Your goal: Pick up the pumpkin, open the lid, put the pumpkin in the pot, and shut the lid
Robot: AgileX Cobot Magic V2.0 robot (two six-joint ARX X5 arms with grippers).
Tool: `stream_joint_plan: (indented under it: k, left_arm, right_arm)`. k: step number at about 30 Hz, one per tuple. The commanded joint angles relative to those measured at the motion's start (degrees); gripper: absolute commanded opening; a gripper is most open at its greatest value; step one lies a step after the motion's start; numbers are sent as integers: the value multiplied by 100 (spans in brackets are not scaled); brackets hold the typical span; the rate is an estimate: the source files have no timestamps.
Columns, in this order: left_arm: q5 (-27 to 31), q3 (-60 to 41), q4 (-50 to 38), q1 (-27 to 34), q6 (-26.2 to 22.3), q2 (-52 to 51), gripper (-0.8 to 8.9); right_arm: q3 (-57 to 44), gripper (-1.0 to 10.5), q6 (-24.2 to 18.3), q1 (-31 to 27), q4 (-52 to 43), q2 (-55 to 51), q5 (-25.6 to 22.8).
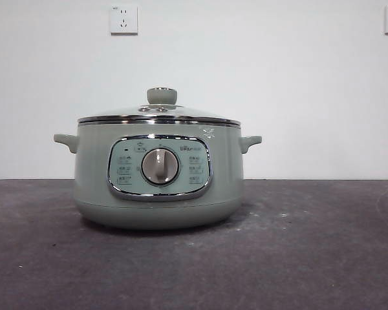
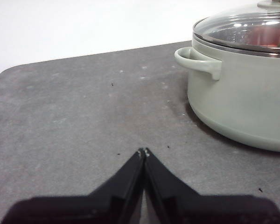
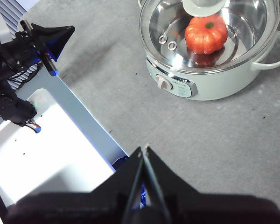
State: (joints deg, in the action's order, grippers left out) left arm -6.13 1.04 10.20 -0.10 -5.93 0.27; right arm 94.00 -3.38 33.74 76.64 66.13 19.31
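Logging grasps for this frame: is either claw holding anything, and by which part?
Nothing is held. The left claw and the right claw are both shut and empty, away from the pot; the pumpkin sits inside under the lid.

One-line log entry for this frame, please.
pumpkin: in pot | lid: closed | left tool: shut, clear of pot | right tool: shut, clear of pot

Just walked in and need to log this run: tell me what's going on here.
Nothing is being handled right now. The pumpkin sits inside the pot with the glass lid closed over it, showing orange through the glass from the right wrist view. The left gripper is shut and empty, low over the grey table beside the pot. The right gripper is shut too, held higher and back from the pot. The job looks finished.
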Motion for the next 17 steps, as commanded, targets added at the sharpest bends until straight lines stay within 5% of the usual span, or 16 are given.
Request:
stream_joint_plan:
  k: [1,14,17]
  left_arm:
    - [-4,-85,-4,17,42,-9,-4]
    - [-2,-85,-4,17,39,-9,-3]
    - [-4,-85,-4,17,42,-9,-3]
  right_arm:
    - [-2,-1,48,7,-24,-20,-13]
    - [-2,-1,48,7,-24,-20,-13]
    - [-4,-1,-424,-160,-127,-131,-31]
